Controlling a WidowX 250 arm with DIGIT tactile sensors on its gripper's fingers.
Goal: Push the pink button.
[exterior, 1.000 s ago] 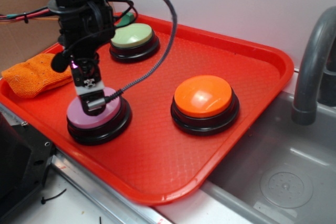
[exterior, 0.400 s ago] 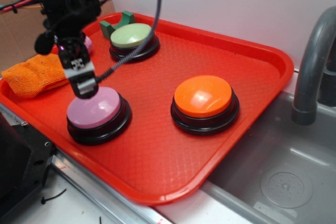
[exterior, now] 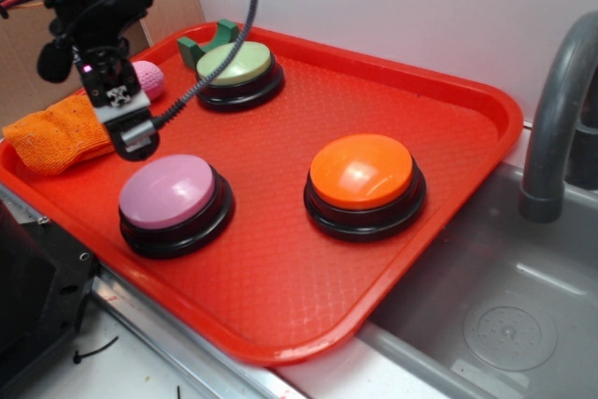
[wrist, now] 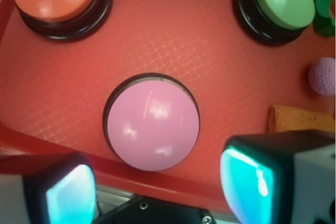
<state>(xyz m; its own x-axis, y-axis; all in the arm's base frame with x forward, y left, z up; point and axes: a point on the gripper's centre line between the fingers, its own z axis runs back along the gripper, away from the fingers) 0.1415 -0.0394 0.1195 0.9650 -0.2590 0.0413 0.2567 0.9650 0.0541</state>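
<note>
Pink button on near-left part of red tray, untouched, orange button to its right, green button farther back. Gripper raised just above-left of it, fingers apart, holding nothing.

- Bright, even overhead light; white glare spots sit on the glossy orange dome button and the smooth pink dome button.
- The wrist view blurs the claw's fingers.
</note>
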